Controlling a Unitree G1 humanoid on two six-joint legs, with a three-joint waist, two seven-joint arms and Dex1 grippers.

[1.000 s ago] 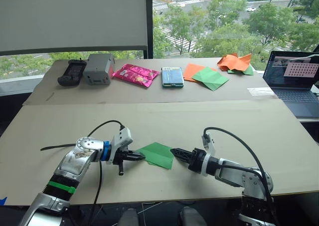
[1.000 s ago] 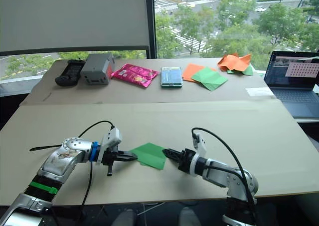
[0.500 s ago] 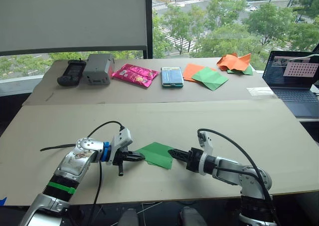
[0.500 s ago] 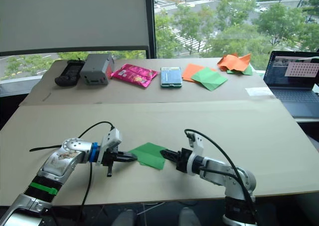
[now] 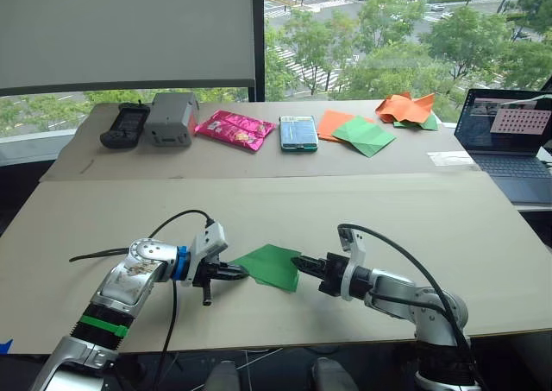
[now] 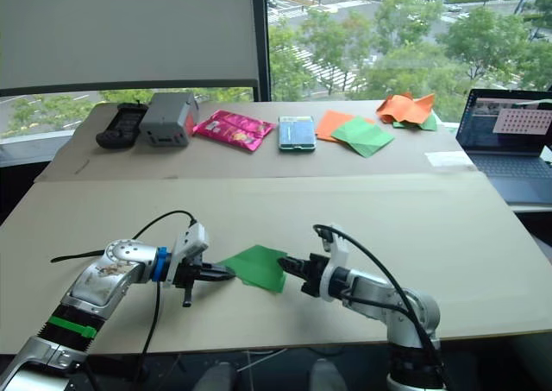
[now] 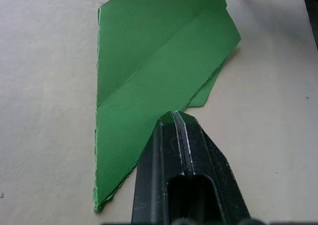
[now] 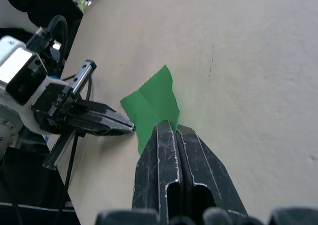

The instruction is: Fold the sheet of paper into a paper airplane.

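Observation:
The sheet of paper [image 5: 269, 265] is bright green, partly folded with a diagonal crease, and lies flat on the near table between my two grippers. My left gripper [image 5: 245, 272] is shut on the paper's left edge; in the left wrist view its closed tips [image 7: 174, 116] pinch the paper [image 7: 149, 76]. My right gripper [image 5: 297, 261] is shut, with its tips against the paper's right corner. In the right wrist view the right gripper [image 8: 170, 125] meets the paper [image 8: 151, 103], and the left gripper [image 8: 130, 128] shows at the opposite edge.
On the far table lie a black controller [image 5: 119, 125], a grey box [image 5: 171, 119], a pink packet [image 5: 235, 129], a phone-sized device [image 5: 298, 133], orange and green sheets [image 5: 355, 132] and a crumpled orange shape [image 5: 407, 106]. A laptop [image 5: 507, 136] stands at right.
My right gripper has closed at the paper's right corner. The left gripper and the paper have stayed put.

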